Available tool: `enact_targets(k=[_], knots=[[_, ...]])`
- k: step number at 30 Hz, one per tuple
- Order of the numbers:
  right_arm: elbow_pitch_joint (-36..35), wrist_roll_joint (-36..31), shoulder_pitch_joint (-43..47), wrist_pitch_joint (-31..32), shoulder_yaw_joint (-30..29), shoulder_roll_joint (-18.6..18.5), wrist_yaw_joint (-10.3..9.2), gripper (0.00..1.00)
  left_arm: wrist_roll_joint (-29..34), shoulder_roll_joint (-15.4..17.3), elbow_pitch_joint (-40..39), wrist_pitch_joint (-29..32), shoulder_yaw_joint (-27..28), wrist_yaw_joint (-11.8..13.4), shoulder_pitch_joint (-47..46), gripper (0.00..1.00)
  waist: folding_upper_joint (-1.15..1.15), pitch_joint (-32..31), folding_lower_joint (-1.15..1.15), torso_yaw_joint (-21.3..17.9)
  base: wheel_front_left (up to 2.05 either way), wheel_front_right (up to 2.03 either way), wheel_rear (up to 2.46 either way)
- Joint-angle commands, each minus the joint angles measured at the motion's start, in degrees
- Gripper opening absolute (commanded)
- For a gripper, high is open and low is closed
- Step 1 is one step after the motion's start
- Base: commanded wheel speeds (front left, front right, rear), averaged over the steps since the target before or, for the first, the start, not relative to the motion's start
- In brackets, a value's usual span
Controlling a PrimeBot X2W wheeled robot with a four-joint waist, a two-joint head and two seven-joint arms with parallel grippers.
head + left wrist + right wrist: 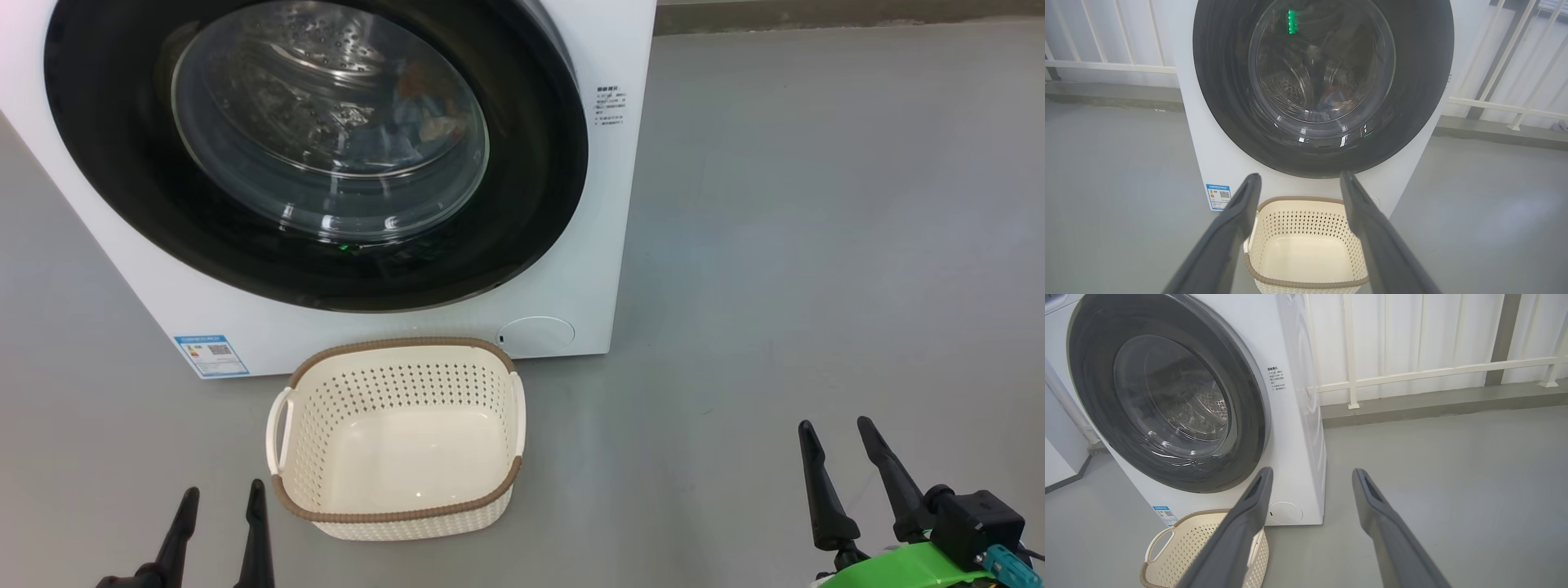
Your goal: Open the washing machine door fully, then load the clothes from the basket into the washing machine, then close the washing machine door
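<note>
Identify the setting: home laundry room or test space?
Probably a bare test or utility space, not a furnished home: the washing machine stands on a plain grey floor, a white railing runs behind it, and a basket sits in front.

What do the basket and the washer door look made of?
The basket: probably moulded cream plastic, matte, with regular punched holes and a brown woven-look rim. The washing machine door: glossy black rim, likely plastic, around a clear bowl, seemingly glass.
</note>
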Motion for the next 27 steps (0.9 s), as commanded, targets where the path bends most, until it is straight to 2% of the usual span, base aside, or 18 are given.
enact_targets(k=[1, 7, 8, 14, 18, 27], knots=[[-1.2, 0.1, -0.6, -0.3, 1.9, -0.4, -0.33, 1.0, 0.5, 0.5, -1.4, -0.4, 2.1, -0.1, -1.4, 1.0, 0.0, 0.0, 0.0, 0.1, 0.0, 0.0, 0.0], [-1.2, 0.2, -0.5, -0.3, 1.9, -0.4, -0.33, 1.0, 0.6, 0.5, -1.8, -0.4, 2.1, -0.1, -1.6, 1.0, 0.0, 0.2, 0.0, 0.4, 0.0, 0.0, 0.0], [0.0, 0.0, 0.0, 0.0, 0.2, 0.0, 0.0, 0.0, 0.0, 0.0, -0.3, 0.0, 0.1, 0.0, 0.0, 0.0, 0.0, 0.2, 0.0, 0.4, 0.0, 0.0, 0.0], [2.4, 1.9, 0.3, 0.4, 0.1, 0.3, 0.0, 0.0, -1.9, -0.7, 1.9, 0.5, -0.3, 0.0, 0.2, 0.0, 0.0, 0.2, 0.01, 0.3, 0.0, 0.0, 0.0], [2.5, 4.5, 0.1, 1.0, 0.1, 0.2, -0.01, 0.0, -4.5, -0.6, 2.0, 1.1, -0.2, 0.0, -0.2, 0.0, 0.0, 0.0, 0.13, 0.2, 0.0, 0.0, 0.0], [2.9, 9.8, -0.5, 2.2, 0.2, 0.0, -0.03, 0.0, -9.6, -0.5, 2.5, 2.3, 0.0, 0.0, -1.0, 0.0, 0.0, 0.1, 0.0, 0.0, 0.0, 0.0, 0.0]])
